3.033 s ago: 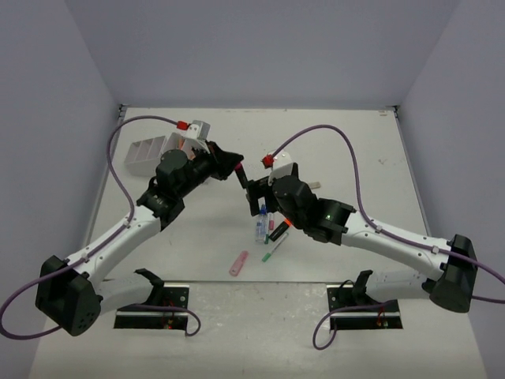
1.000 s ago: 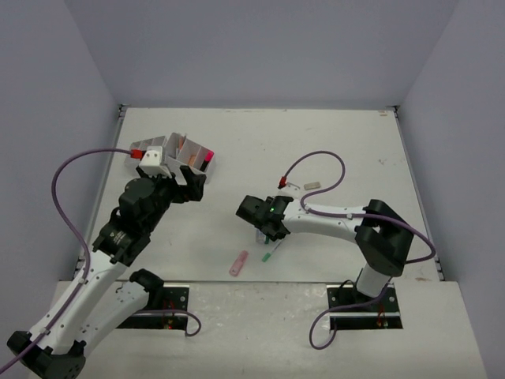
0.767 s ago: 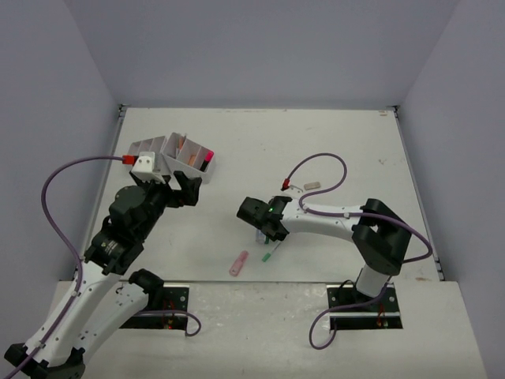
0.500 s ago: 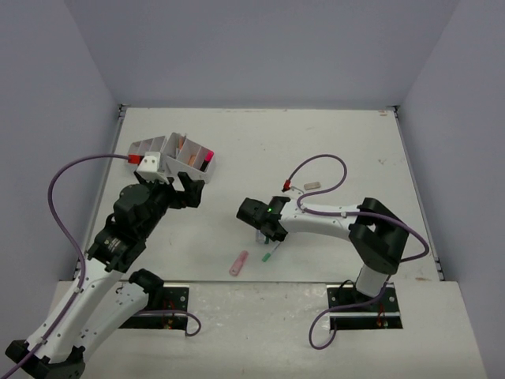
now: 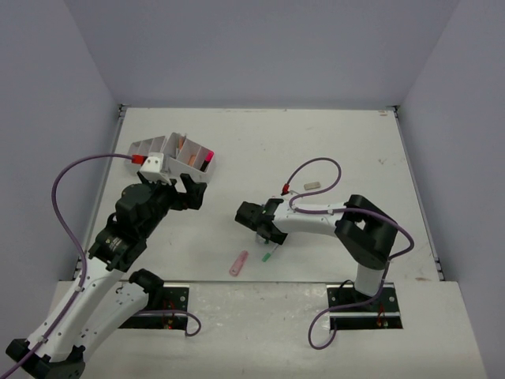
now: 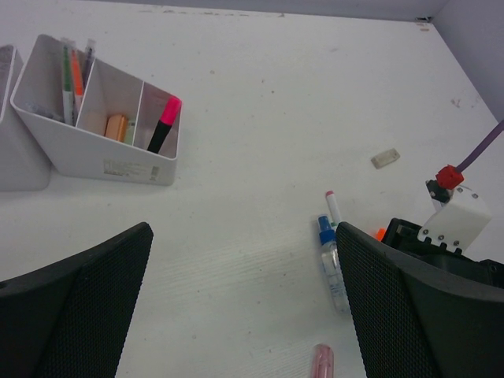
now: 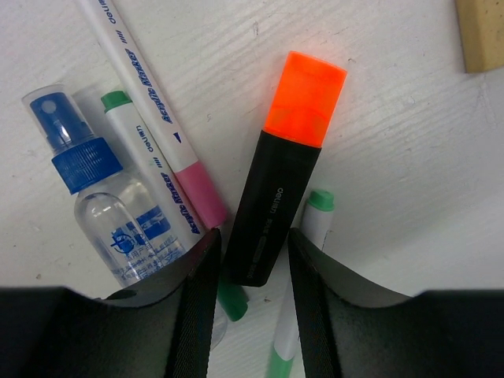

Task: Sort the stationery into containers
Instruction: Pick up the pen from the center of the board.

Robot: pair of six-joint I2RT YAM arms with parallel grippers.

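Orange highlighter [image 7: 276, 197], black barrel and orange cap, flat on the desk [image 7: 394, 157] in a tight cluster of stationery. Long axis up and slightly right in the right wrist view, cap end away from the right end effector [image 7: 252, 240], tail end between its jaws. Jaws one on each side of the barrel, across its width, close against both flanks; clamped or only bracketing, impossible to tell.

Just left of the highlighter, a white pen with a pink end [image 7: 161, 134], close against the barrel by the left jaw. Beyond that, a green-capped white marker [image 7: 142, 157] and the blue-capped bottle [image 7: 118, 213]. Just right of the highlighter, another green-and-white pen [image 7: 316, 216], tucked by the right jaw. Past the cap and to the right, a tan eraser [image 7: 482, 35].

White organiser [image 5: 177, 154] well apart from the highlighter, to its left and farther from the arm bases, with a pink highlighter [image 6: 161, 126] in one compartment. Left end effector [image 6: 242, 236] spread wide and empty, near the organiser, well apart from the highlighter. Right arm plainly the nearer.

Likely next: firm squeeze, then straight lift. Grip near the tail, so cap end liable to droop and neighbouring pens liable to be dragged.
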